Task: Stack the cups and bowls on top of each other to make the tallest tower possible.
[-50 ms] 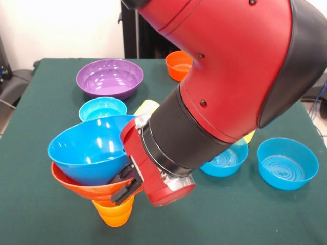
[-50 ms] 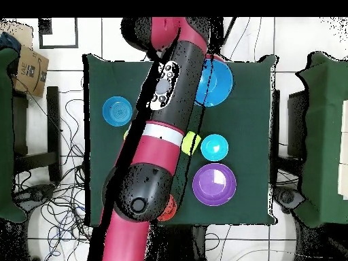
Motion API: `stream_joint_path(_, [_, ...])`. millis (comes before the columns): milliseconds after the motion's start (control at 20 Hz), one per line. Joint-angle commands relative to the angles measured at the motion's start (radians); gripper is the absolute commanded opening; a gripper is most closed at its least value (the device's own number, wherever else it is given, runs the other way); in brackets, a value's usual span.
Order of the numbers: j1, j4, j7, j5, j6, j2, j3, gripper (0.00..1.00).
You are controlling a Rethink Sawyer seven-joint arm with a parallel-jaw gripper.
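- Nearest my front camera is the tower (image 1: 99, 173) I am building: an orange cup (image 1: 115, 212) upright on the green table (image 1: 36, 214), a wide orange bowl (image 1: 84, 188) held above it, and a big blue bowl (image 1: 92, 149) nested in that, both bowls tilted.
- My gripper (image 1: 124, 185) sits at the right side of the bowls, its black fingers (image 1: 125, 193) pinching the orange bowl's rim.
- Behind the tower I see a small blue bowl (image 1: 102, 108), and farther back a large purple bowl (image 1: 109, 78).
- Just right of the small blue bowl, a pale yellow cup (image 1: 145, 107) shows partly behind the arm (image 1: 230, 76).
- At the far edge of the table a small orange bowl (image 1: 179, 65) peeks out beside the arm.
- To the right, two medium blue bowls rest upright: one (image 1: 225, 159) partly under the arm, the other (image 1: 287, 163) well clear of it.
- From overhead, the arm crosses the table and hides part of the big blue bowl (image 2: 216, 83); a lime green cup (image 2: 192, 143) shows beside the arm, next to the small blue bowl (image 2: 215, 147).
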Motion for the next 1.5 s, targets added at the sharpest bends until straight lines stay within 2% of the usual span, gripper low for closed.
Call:
stream_joint_path(50, [0.008, -0.048, -0.064, 0.008, -0.041, 0.006, -0.002, 0.0])
stream_joint_path(850, [0.028, -0.02, -0.047, -0.024, -0.078, 0.017, 0.013, 0.0])
stream_joint_path(1500, [0.031, -0.017, -0.049, -0.018, -0.074, 0.023, 0.014, 0.0])
